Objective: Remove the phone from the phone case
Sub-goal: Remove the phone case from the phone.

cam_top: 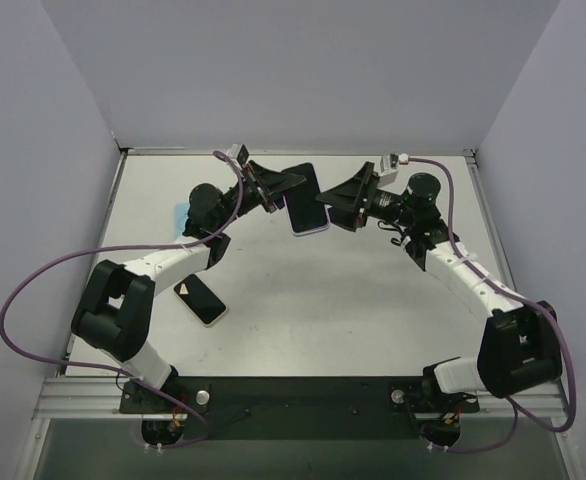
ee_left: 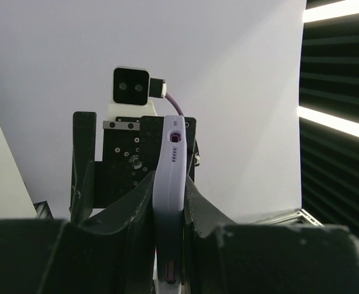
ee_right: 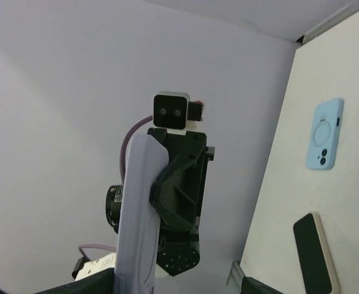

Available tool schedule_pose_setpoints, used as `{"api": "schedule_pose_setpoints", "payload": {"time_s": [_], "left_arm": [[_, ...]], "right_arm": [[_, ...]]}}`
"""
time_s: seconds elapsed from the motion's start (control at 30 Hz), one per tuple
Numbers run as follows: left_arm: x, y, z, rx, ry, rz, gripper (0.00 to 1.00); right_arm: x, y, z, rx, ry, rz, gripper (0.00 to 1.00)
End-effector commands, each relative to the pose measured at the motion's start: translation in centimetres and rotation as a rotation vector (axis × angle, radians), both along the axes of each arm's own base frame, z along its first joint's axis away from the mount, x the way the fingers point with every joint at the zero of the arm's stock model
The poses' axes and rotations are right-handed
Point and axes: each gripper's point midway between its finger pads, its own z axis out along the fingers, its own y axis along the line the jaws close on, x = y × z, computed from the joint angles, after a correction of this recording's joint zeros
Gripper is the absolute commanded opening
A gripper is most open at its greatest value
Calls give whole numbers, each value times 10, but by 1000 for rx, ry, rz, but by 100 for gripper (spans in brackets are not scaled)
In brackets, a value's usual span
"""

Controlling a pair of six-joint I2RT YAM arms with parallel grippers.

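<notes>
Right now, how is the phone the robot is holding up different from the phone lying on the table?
The held phone is up in the air, gripped by the left tool, with the right tool open beside it; the loose phone lies flat on the table, touched by neither. The held phone wears a pale lilac case; the loose phone has a pale rim, and I can't tell if it has a case. Both show dark screens.

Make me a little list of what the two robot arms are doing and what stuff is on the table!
held thing: phone in a pale purple case, lifted above the table
left gripper: shut on the cased phone's left edge
right gripper: part open by its right edge
on the table: a second phone, dark screen up, near the left arm
also on the table: a light blue case, lying flat
task state: phone not yet out of the case
</notes>
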Motion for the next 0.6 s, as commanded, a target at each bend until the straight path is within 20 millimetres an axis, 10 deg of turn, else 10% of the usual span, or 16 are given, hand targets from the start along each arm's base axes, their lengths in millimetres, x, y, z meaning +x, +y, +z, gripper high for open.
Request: {"api": "schedule_pose_setpoints", "payload": {"time_s": [0.0,0.57], "left_arm": [[-34,25,75,-141,-241,-4,0],[-21,19,52,-17,-215,11,0]], "right_arm": [[2,-33,1,-128,-77,-172,71],[-5,-27,29,-125,-149,-170,66]]}}
